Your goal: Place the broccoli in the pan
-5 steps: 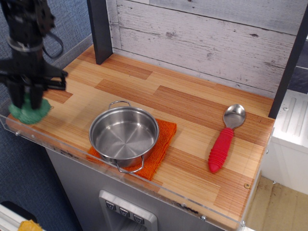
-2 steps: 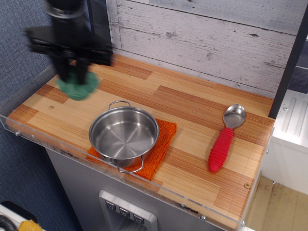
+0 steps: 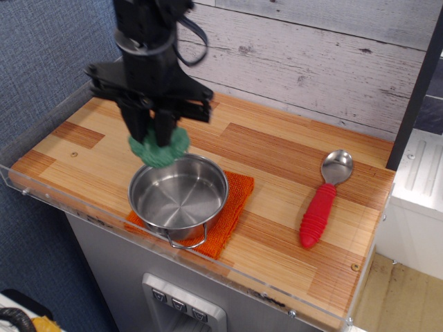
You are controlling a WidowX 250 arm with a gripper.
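My black gripper point(image 3: 152, 138) is shut on the green broccoli point(image 3: 160, 150) and holds it in the air over the far left rim of the pan point(image 3: 178, 196). The broccoli's top is hidden between the fingers point(image 3: 137, 126). The pan is a shiny steel pot with two wire loop handles. It stands empty on an orange cloth point(image 3: 232, 207) at the front middle of the wooden counter.
A metal spoon with a red handle point(image 3: 320, 209) lies on the counter to the right. A clear plastic lip point(image 3: 48, 196) runs along the front and left edges. A whitewashed plank wall point(image 3: 311, 55) stands behind, with a dark post point(image 3: 415, 97) at the right.
My gripper has carried the broccoli from the counter's front left corner up and to the right, to a spot above the pan's far left rim. The pan and spoon have not moved.
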